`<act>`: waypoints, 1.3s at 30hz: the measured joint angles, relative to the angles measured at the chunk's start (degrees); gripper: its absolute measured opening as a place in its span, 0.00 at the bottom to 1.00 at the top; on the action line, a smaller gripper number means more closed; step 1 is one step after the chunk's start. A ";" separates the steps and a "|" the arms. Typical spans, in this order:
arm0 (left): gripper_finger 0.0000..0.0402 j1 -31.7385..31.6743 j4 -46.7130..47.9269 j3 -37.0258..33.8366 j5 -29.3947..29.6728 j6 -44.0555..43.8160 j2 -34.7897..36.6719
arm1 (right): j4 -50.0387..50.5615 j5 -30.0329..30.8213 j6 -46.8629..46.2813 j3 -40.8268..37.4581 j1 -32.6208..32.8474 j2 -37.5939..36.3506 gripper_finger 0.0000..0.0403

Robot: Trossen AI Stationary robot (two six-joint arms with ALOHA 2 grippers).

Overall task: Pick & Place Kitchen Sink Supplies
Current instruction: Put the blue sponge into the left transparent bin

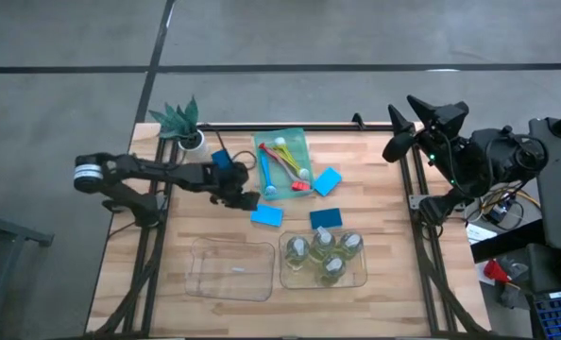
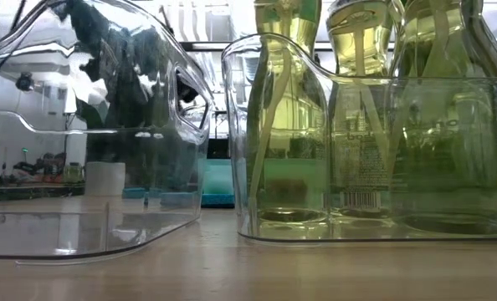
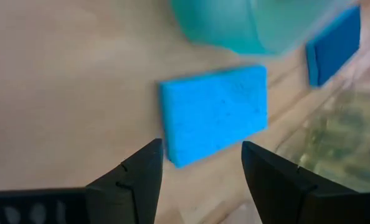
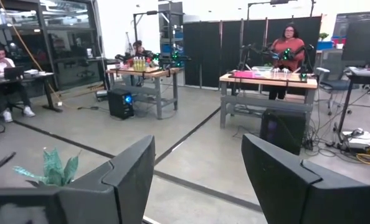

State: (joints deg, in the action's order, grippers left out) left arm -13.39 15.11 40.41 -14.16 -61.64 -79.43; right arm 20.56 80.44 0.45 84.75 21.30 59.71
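Jaws half open, the left gripper (image 3: 200, 180) hovers just over a flat blue rectangular sponge (image 3: 213, 114) lying on the wooden worktop (image 1: 167, 255) beside the green tray (image 1: 295, 142). Right gripper (image 4: 197, 180) waits raised at the worktop's edge, jaws half open too.

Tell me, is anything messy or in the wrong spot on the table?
Nothing is spilled or broken. The bottles stand upright in their bin, but the other bin is empty. Four sponges lie scattered loose on the table, each at its own angle. The open left gripper hovers by one of them.
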 joint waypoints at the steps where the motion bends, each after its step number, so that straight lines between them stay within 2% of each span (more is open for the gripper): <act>1: 0.52 0.93 -0.33 0.71 0.22 0.17 -1.09 | -0.03 0.00 0.00 0.00 0.00 -0.01 0.59; 6: 0.52 4.29 0.58 2.55 3.56 0.02 -5.02 | -0.15 0.00 0.04 0.13 0.00 0.02 0.60; 13: 0.52 4.53 1.24 2.72 9.79 -0.42 -6.62 | -0.12 -0.09 0.27 0.22 0.02 -0.03 0.57; 18: 0.52 4.82 -2.00 3.45 10.26 0.04 -7.78 | -0.04 -0.09 0.28 0.22 0.02 -0.03 0.56; 28: 0.51 5.26 0.68 3.49 10.94 2.14 -10.61 | -0.02 -0.07 1.68 0.22 0.04 -0.03 0.56; 32: 0.44 6.02 0.97 3.49 12.66 3.20 -10.85 | -0.02 -0.07 1.70 0.22 0.04 -0.03 0.56; 39: 0.20 6.17 0.90 3.46 13.23 5.70 -10.83 | 0.15 -0.06 1.75 0.22 0.04 -0.01 0.56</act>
State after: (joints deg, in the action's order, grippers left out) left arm -7.22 16.01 43.88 -0.93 -55.94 -90.26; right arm 20.71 80.38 2.20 84.97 21.34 59.70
